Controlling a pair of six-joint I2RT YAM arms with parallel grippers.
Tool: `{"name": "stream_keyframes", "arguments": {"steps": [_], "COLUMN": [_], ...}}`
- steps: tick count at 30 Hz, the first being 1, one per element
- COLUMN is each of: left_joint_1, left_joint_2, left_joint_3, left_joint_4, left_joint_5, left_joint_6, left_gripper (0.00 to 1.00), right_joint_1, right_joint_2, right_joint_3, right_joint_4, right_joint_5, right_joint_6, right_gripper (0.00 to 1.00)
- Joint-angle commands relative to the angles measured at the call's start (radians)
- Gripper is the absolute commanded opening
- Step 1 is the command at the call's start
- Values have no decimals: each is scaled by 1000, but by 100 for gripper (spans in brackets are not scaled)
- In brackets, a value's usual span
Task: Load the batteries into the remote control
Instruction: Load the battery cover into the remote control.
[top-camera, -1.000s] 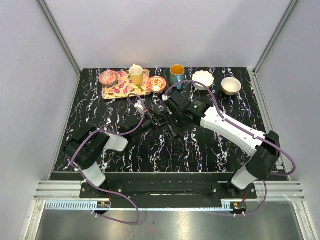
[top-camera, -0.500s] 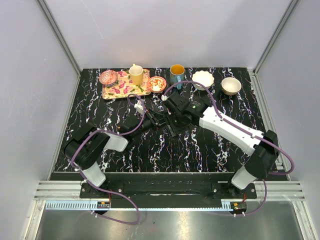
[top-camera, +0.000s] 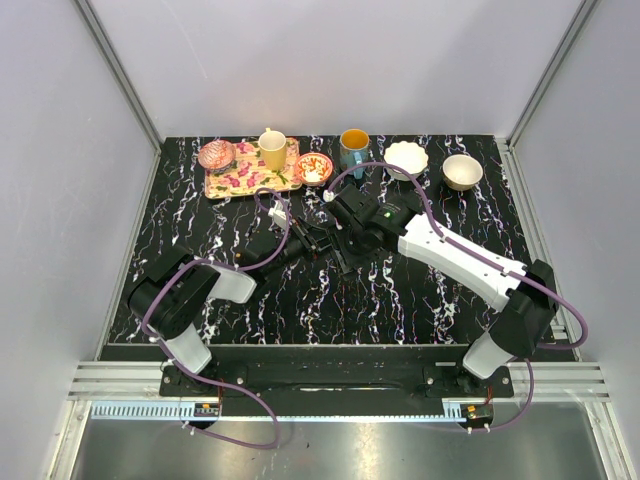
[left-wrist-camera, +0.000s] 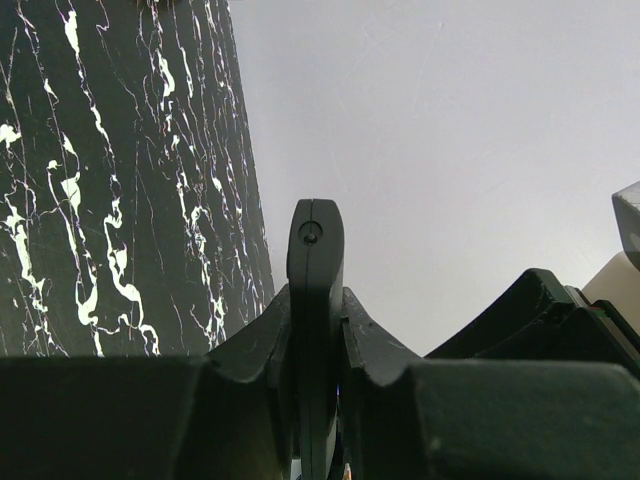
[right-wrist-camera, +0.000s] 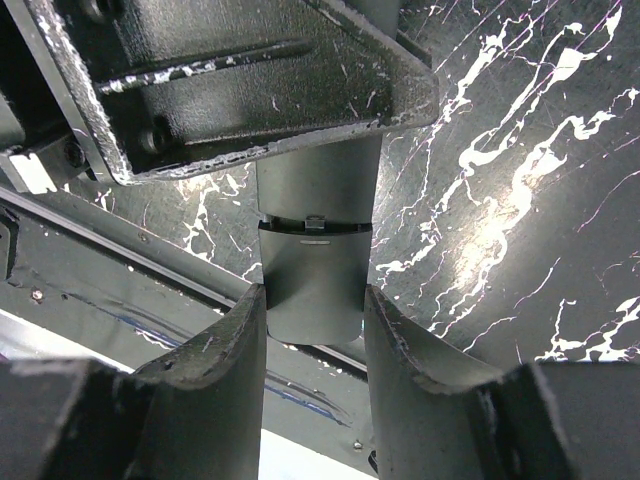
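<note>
Top external: right gripper (right-wrist-camera: 315, 300) on remote control (right-wrist-camera: 318, 190) has barely moved.

Nothing written can be read in any view: no text, brand, number or sign. The slim black rectangular plastic remote control (right-wrist-camera: 315, 270) shows no legible print. Two small pale tags (top-camera: 207, 408) just off the near edge of the black marbled table (top-camera: 420, 310) carry marks too small to make out.

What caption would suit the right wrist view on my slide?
Right gripper closed on the remote, its cover latch facing the camera, marbled table behind.
</note>
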Motion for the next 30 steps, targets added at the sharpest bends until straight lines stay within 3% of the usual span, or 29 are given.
{"name": "stream_keyframes", "arguments": {"steps": [1,30], "left_joint_1": [-12,-14], "left_joint_2": [-40,-17], "left_joint_3": [7,2], "left_joint_4": [99,136], "left_joint_5": [-13,-6], "left_joint_6": [-32,-48], "left_gripper": [0,0], "right_joint_1": [11,11], "right_joint_2": [14,24], "right_joint_3": [3,16], "right_joint_4": [27,18], "right_joint_5": [28,62], "right_joint_6": [8,11], "right_gripper": [12,44]}}
